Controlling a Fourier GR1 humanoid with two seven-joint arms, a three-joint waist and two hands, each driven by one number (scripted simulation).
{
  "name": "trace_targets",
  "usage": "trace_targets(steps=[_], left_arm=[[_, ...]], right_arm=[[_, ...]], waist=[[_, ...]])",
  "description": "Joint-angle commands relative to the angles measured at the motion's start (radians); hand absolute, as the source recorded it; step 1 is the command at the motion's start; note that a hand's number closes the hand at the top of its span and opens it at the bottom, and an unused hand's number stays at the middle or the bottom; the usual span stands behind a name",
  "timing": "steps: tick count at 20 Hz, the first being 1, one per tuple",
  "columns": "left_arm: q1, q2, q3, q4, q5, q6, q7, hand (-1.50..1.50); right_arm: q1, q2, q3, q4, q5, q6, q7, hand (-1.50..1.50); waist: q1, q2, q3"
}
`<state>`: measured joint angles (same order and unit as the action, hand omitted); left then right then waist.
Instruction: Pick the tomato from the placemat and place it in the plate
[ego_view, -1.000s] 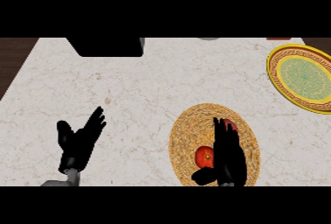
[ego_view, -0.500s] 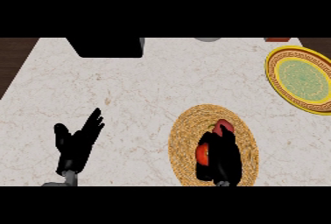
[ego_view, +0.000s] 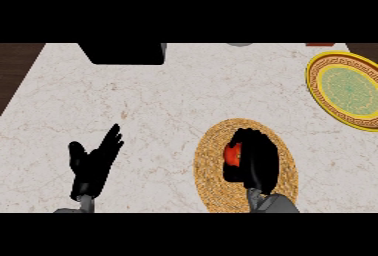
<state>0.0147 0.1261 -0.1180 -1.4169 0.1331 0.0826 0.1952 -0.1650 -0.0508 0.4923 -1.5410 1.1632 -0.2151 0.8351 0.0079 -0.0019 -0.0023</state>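
The tomato (ego_view: 233, 154) is held above the round woven placemat (ego_view: 214, 175), near the right. The right hand (ego_view: 255, 159) covers it, fingers curled around it; only a red sliver shows at the left. It is probably light, smooth and soft, so it is best held around its middle. The plate (ego_view: 325, 95) waits far right. The left hand (ego_view: 92, 165) rests with straight fingers, near left.

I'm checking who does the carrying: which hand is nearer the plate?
The right hand. It is curled around the tomato above the placemat, below and left of the plate. The left hand rests open far across the counter, near the lower left.
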Motion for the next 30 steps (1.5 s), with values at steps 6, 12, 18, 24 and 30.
trace_targets(steps=[6, 12, 18, 24, 30], left_arm=[[-0.049, -0.015, -0.013, -0.025, -0.009, 0.016, 0.069, 0.0], [-0.022, 0.006, 0.02, -0.036, 0.011, -0.001, 0.064, 0.0], [0.019, 0.016, 0.011, -0.028, 0.001, -0.033, 0.015, 0.0], [0.001, 0.027, 0.047, -0.003, 0.017, -0.046, 0.007, 0.0], [-0.017, -0.014, -0.002, -0.049, -0.016, -0.009, 0.074, 0.0]], right_arm=[[-0.48, 0.032, -0.27, 0.338, 0.091, -0.191, 0.036, 1.5], [-0.499, 0.014, -0.387, 0.362, 0.112, -0.404, 0.078, 1.5], [-0.463, -0.016, -0.511, 0.427, 0.044, -0.614, -0.009, 1.5], [-0.369, -0.154, -0.611, 0.451, -0.162, -0.725, -0.247, 1.5], [-0.41, -0.288, -0.742, 0.634, -0.3, -0.803, -0.409, 1.5]], waist=[[0.017, 0.008, 0.003], [0.001, 0.005, 0.003], [0.005, 0.007, 0.003], [0.001, 0.008, 0.004], [0.01, 0.009, 0.005]])
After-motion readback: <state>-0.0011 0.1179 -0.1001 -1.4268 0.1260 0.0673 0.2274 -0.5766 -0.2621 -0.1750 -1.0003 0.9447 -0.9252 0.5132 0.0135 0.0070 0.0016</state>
